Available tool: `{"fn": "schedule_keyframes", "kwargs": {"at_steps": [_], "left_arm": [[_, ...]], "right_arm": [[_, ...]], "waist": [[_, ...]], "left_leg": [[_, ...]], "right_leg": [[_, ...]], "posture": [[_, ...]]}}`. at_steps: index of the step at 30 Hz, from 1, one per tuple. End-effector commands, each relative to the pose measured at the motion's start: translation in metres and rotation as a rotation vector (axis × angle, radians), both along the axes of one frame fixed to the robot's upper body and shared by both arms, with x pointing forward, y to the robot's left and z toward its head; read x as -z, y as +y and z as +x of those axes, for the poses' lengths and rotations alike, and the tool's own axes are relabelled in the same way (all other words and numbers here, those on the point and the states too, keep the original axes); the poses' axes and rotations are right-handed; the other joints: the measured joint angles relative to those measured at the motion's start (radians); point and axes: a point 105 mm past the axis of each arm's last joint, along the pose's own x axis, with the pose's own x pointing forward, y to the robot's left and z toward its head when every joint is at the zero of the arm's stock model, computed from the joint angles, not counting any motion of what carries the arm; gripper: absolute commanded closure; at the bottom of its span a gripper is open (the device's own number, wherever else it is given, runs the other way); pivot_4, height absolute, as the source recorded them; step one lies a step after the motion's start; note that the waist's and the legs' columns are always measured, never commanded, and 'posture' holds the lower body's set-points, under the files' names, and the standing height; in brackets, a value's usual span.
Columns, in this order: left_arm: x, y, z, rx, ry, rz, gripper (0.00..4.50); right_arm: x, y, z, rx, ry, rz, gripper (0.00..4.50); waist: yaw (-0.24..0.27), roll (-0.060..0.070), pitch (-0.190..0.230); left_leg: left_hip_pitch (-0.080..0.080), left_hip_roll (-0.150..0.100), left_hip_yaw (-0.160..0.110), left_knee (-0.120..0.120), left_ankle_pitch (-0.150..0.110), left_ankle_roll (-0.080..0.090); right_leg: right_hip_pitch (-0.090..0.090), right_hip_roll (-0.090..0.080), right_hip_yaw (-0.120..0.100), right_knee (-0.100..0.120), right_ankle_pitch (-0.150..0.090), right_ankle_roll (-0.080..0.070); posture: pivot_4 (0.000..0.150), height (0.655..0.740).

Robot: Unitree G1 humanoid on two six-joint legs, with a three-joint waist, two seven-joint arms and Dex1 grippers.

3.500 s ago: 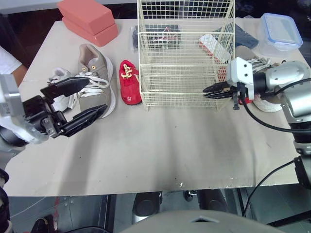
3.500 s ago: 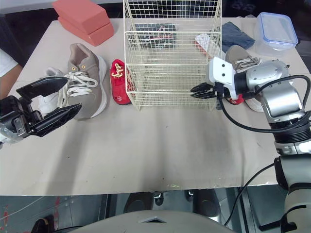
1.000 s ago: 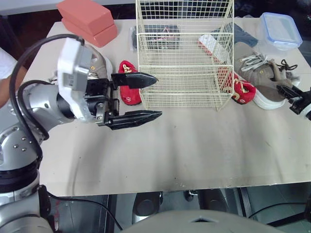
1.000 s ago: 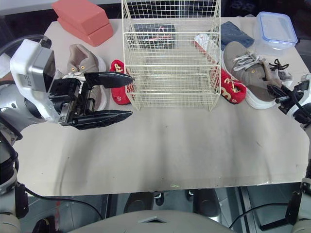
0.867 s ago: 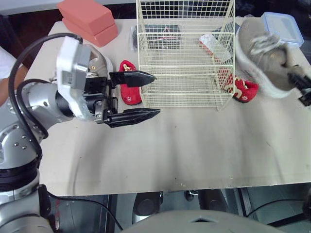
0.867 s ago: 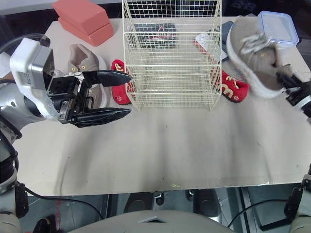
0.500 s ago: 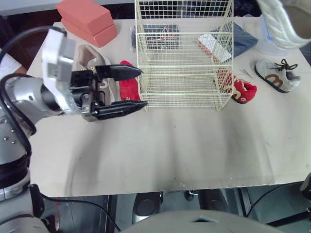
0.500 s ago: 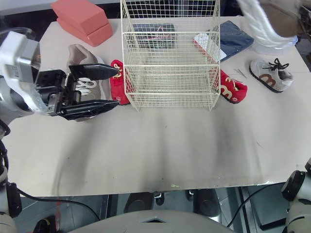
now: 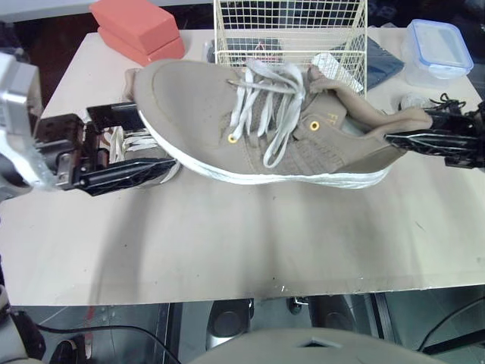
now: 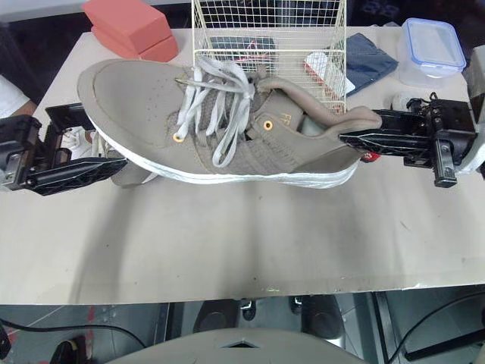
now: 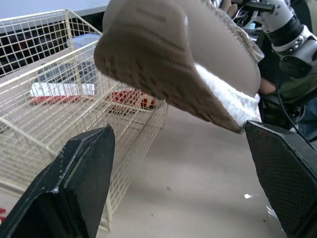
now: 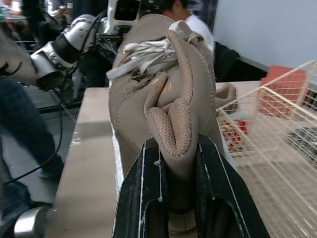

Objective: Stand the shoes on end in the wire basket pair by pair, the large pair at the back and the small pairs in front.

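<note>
Right wrist view shows the right hand [image 12: 178,144] clamped on the padded heel collar of the large tan shoe [image 9: 258,129], one finger on each side of the heel, both outside the opening. That is the only grip. The shoe hangs lengthways in the air over the tabletop [image 9: 250,243], in front of the wire basket [image 9: 292,23], with its toe pointing to the robot's left.

The left hand [image 9: 144,142] has its fingers spread wide. In the left wrist view the toe sole floats above the gap between them and seems clear of both.

The main risk, as I judge it, is the grip itself. A soft collar can fold or slide, and the whole length of the shoe levers against that one pinch. A quick swing to turn it on end could make it droop, twist or drop.

The loose pale laces [image 10: 216,114] dangle and could catch on the basket's wires on the way in. The basket looks light, so a snag or a knock from the toe might shove or tip it.

If the left hand closes to help, it could pinch crookedly or knock the toe aside. The second large shoe [image 9: 125,140] lies just under that hand and could be bumped.

The lifted shoe also hides much of the basket from the head views, so aiming for the back is harder.
</note>
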Motion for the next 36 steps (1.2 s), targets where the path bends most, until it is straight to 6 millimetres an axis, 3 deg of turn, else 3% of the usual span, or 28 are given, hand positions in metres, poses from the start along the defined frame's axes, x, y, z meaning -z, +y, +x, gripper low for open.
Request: {"fn": "schedule_keyframes", "kwargs": {"at_steps": [1,6,8,16,23,36], "left_arm": [[-0.013,0.006,-0.004,-0.021,-0.054,-0.007,0.00],[-0.014,-0.005,-0.005,0.039,-0.050,-0.034,0.00],[-0.011,-0.010,-0.004,0.063,-0.035,-0.035,0.00],[0.012,-0.032,-0.001,0.168,0.063,0.041,0.00],[0.034,-0.041,0.009,0.217,0.105,0.188,0.00],[0.047,-0.068,0.031,0.361,0.018,0.433,0.00]], "right_arm": [[0.005,0.010,-0.013,-0.108,-0.084,-0.164,4.46],[0.015,0.025,-0.009,-0.180,-0.210,-0.259,4.46],[0.017,0.031,-0.001,-0.183,-0.335,-0.284,4.46],[0.013,0.054,0.016,-0.259,-0.767,-0.328,4.46],[0.015,0.064,0.021,-0.354,-0.981,-0.382,4.46],[0.023,0.074,0.024,-0.363,-0.865,-0.404,4.46]], "waist": [[0.001,0.000,0.000],[0.000,0.000,0.000],[-0.001,-0.001,0.000],[0.000,-0.001,0.000],[0.000,-0.001,0.000],[0.001,-0.001,0.000]], "left_leg": [[0.000,0.000,0.000,0.000,-0.001,0.001],[-0.001,0.000,-0.001,0.000,0.001,-0.001],[-0.001,0.000,0.000,0.000,0.001,-0.002],[-0.001,0.000,0.000,0.000,0.001,-0.002],[-0.001,-0.001,0.001,0.001,0.001,-0.002],[-0.002,-0.002,0.005,0.003,0.001,-0.002]], "right_leg": [[0.000,0.000,0.000,0.000,0.000,0.000],[0.000,0.000,0.000,-0.001,0.000,0.000],[0.000,0.000,0.000,-0.001,0.000,0.000],[0.000,0.000,0.000,0.000,0.000,0.000],[0.000,0.000,-0.001,0.000,0.001,-0.002],[0.000,0.001,-0.004,0.001,0.002,-0.004]], "posture": [[0.150,0.6860],[0.150,0.6860],[0.150,0.6860],[0.150,0.6860],[0.150,0.6860],[0.150,0.6860]]}}
